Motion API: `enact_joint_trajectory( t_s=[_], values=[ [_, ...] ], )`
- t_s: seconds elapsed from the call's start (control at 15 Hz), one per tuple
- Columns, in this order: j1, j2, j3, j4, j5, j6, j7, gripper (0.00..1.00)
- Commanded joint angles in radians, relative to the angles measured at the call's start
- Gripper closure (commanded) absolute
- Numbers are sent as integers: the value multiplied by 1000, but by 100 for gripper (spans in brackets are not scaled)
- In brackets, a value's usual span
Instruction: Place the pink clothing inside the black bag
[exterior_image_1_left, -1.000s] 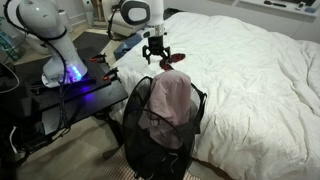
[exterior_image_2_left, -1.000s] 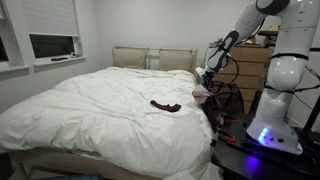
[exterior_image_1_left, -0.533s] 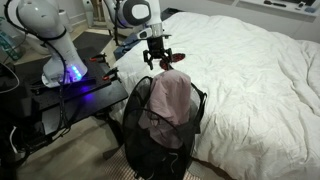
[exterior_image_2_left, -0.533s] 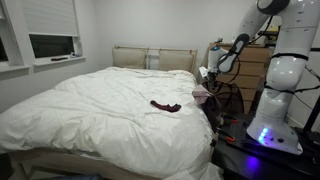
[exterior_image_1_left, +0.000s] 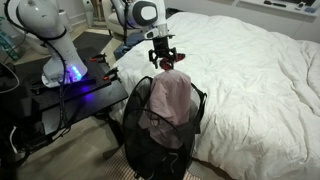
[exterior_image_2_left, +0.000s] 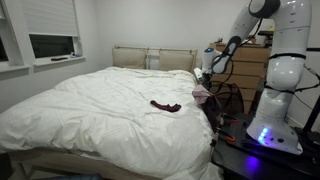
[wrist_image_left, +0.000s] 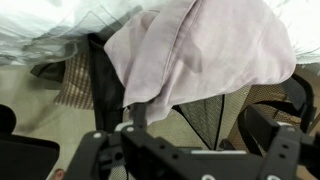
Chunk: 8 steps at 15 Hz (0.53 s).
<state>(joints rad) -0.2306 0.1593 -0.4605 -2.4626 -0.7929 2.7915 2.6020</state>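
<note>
Above the bag (exterior_image_1_left: 134, 125), the gripper (exterior_image_1_left: 163, 64) hangs wide and empty, while the pink cloth (exterior_image_1_left: 170, 100) draped over the bag's rim could slip outside unless pushed in.

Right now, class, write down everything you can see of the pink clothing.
The pink clothing is pale pink, soft, wrinkled fabric, crumpled rather than folded. It sits in the mouth of the black bag, a mesh one beside the bed, bulging above the rim. The wrist view shows part of it draping over the mesh edge. The open gripper hangs above it, not gripping it.
</note>
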Motion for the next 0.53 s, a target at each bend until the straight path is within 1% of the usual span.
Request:
enact_joint_trajectory(
  t_s=[0.0, 0.13, 0.2, 0.33, 0.47],
  values=[
    [51, 105, -48, 45, 36, 65, 0, 0],
    [64, 166, -48, 51, 62, 109, -1, 0],
    [41, 189, -16, 53, 71, 124, -1, 0],
    [63, 237, -19, 58, 106, 156, -10, 0],
    [97, 275, -37, 65, 141, 183, -24, 0]
  ],
)
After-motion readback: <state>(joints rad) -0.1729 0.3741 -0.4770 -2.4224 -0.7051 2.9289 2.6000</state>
